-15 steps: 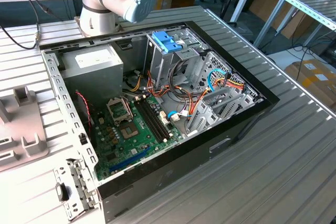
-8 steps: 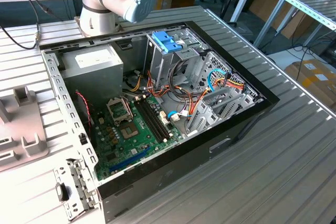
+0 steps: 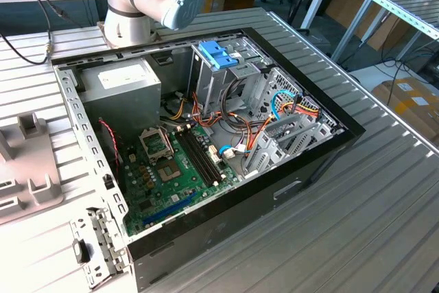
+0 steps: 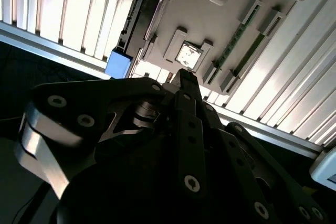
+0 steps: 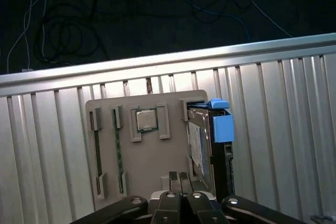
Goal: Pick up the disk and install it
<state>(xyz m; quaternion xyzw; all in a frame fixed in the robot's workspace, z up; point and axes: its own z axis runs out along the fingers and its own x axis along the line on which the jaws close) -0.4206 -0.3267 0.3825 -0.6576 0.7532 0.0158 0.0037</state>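
Observation:
The disk (image 5: pixel 206 145) stands on edge in a slot at one side of a grey parts holder (image 5: pixel 157 156). It is a dark slab with a bright blue rail and end tab (image 5: pixel 222 127). The second wrist view shows the disk (image 4: pixel 143 11) with blue tabs at both ends. My gripper (image 5: pixel 178 176) hangs above the holder, over its middle and beside the disk, apart from it. In both wrist views its fingertips (image 4: pixel 184 77) are pressed together with nothing between them.
The holder also carries a square processor chip (image 5: pixel 146 120) and two memory sticks (image 5: pixel 97 156). In the exterior view, the open computer case (image 3: pixel 206 135) lies on the ribbed metal table (image 3: pixel 384 211), with a tall drive cage (image 3: pixel 219 77) and a light blue latch (image 3: pixel 218 53).

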